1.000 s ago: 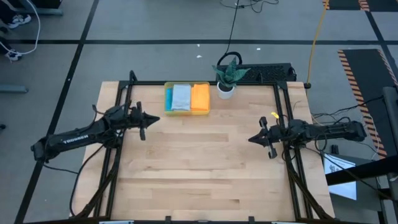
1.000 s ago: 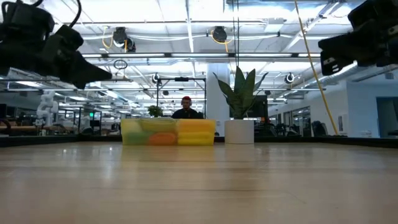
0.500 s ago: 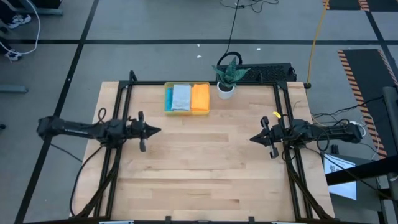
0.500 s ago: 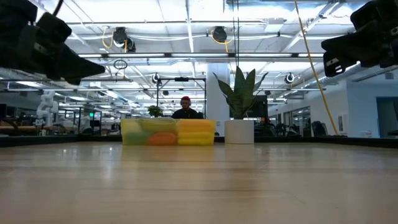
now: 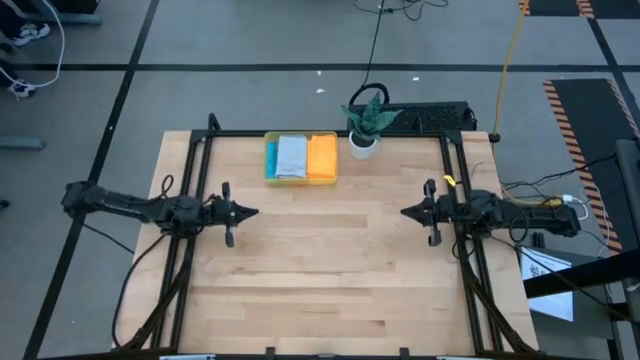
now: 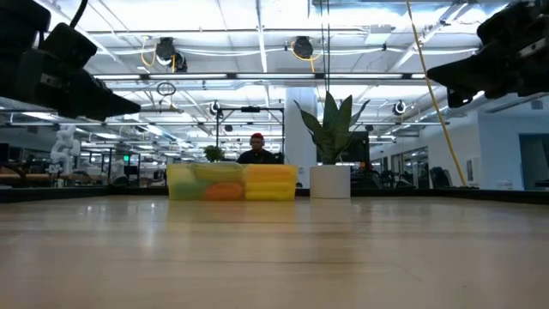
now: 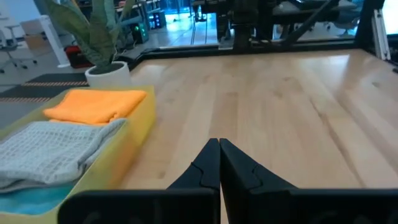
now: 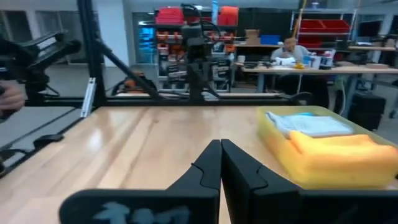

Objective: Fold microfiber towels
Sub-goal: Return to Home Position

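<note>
Pulling back slowly, steer your clenched left gripper (image 5: 250,211) and clenched right gripper (image 5: 404,213) away from the see-through yellow plastic tray (image 5: 301,182).

Table (image 5: 320,270) mid open, tray (image 5: 300,182), plant (image 5: 365,120) rear

One camera hangs high up and looks straight down on the whole table (image 5: 320,280). Another sits low, level with the table top, and looks flat across the wood into the room behind. A small camera rides on the left arm (image 5: 130,206) and one on the right arm (image 5: 520,212), close over the wood, and the two look across the table toward each other. All four see the yellow tray (image 5: 301,182) at the far edge, and three also see the potted plant (image 5: 366,122) beside it.
</note>
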`<action>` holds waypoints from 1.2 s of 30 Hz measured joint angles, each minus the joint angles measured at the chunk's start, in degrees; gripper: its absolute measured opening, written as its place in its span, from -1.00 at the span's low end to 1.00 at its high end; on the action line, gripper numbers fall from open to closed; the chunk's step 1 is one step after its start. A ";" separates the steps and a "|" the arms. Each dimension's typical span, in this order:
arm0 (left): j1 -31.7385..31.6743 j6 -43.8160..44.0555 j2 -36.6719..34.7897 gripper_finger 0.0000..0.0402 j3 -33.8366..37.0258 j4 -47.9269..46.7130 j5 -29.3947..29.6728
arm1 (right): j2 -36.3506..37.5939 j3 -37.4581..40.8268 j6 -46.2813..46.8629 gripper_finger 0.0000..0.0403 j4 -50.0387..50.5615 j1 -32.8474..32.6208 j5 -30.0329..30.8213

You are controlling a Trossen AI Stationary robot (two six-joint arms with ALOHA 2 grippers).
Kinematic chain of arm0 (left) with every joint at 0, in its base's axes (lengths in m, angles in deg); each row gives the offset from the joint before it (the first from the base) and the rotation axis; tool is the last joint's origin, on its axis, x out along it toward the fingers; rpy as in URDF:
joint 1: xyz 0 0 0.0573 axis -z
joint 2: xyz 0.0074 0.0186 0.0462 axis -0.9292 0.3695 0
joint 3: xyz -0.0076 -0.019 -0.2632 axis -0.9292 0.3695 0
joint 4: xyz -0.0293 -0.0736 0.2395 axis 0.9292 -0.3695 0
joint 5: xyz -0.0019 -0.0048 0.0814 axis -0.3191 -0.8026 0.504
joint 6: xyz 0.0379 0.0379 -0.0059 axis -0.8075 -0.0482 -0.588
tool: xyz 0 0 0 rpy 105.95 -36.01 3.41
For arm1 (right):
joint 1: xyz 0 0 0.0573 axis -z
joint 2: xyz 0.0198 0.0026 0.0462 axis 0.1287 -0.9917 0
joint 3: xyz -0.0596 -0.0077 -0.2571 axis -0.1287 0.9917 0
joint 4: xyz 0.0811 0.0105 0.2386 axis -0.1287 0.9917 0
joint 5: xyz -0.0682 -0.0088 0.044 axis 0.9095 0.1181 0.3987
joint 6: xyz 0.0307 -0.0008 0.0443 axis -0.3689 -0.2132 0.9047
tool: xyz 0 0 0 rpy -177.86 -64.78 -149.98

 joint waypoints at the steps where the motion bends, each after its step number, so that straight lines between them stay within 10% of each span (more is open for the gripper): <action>1: -0.36 -0.47 -0.03 -1.00 0.00 -0.25 -0.60 | 0.00 0.00 -0.10 -1.00 0.23 1.21 -0.69; 21: -6.50 -4.05 -8.26 -1.00 -0.11 -4.90 -4.66 | -1.83 -0.31 0.81 -1.00 -1.61 16.42 -23.06; 36: -10.03 -0.87 -18.43 -0.98 -4.44 -19.40 -7.13 | -1.79 -0.31 4.41 -1.00 -1.15 26.59 -20.38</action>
